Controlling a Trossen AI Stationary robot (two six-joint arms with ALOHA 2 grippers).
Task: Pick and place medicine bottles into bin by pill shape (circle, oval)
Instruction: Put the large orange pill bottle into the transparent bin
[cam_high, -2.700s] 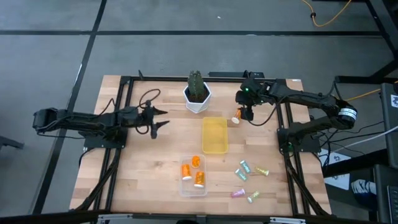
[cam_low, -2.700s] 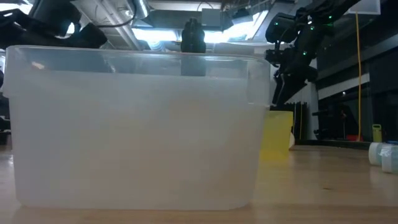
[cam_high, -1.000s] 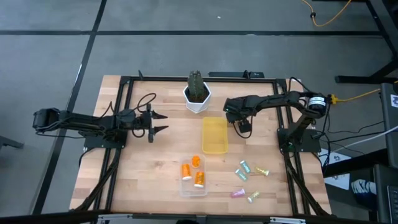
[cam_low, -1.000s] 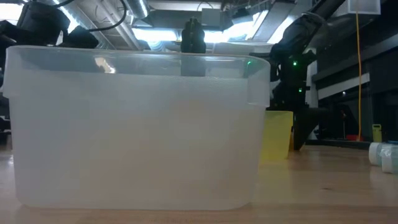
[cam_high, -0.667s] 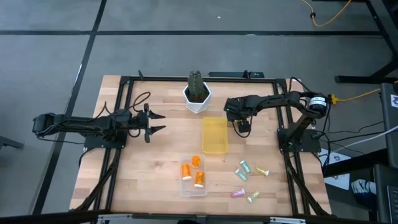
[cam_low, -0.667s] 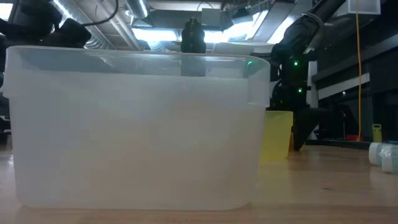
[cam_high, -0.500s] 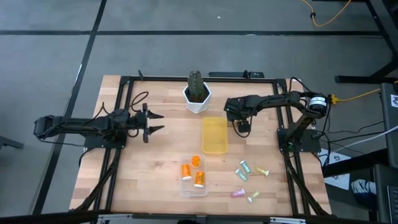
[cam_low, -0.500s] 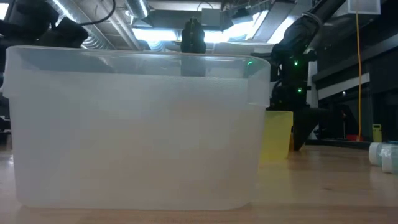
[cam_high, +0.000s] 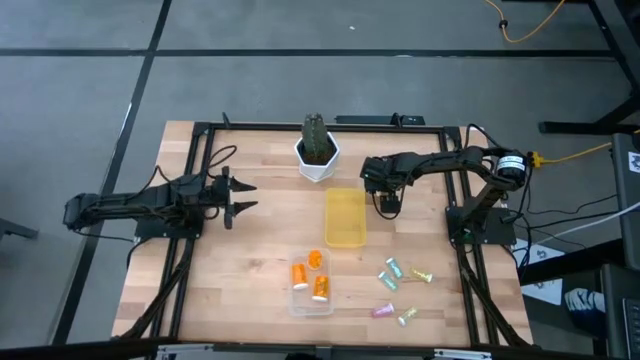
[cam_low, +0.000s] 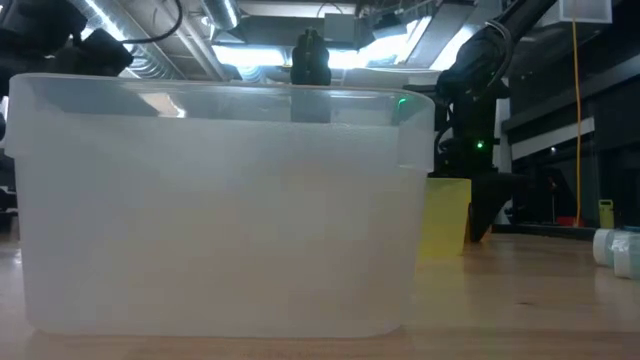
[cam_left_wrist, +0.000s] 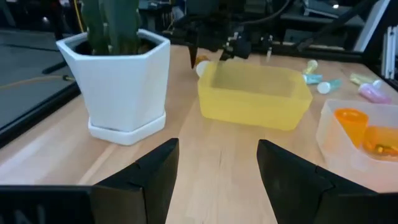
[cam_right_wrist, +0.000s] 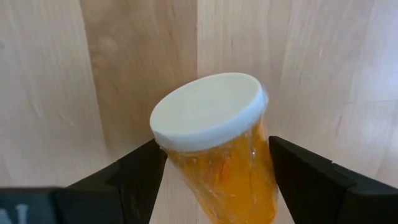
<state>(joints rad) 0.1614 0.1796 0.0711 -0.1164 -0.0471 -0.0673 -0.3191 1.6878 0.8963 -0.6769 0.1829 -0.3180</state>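
Wooden table (cam_high: 250, 260) — right hand (cam_right_wrist: 211, 163) around orange bottle (cam_right_wrist: 217, 149) | base hidden.

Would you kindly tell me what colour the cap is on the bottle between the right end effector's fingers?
White, on an orange bottle; the right wrist view shows it best.

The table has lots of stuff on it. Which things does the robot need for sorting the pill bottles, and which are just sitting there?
For the job:
- orange bottle between the right gripper fingers
- orange bottles in the clear bin
- yellow bin
- small pale bottles lying on the table

Just sitting there:
- white pot with the cactus
- left gripper, open and waiting
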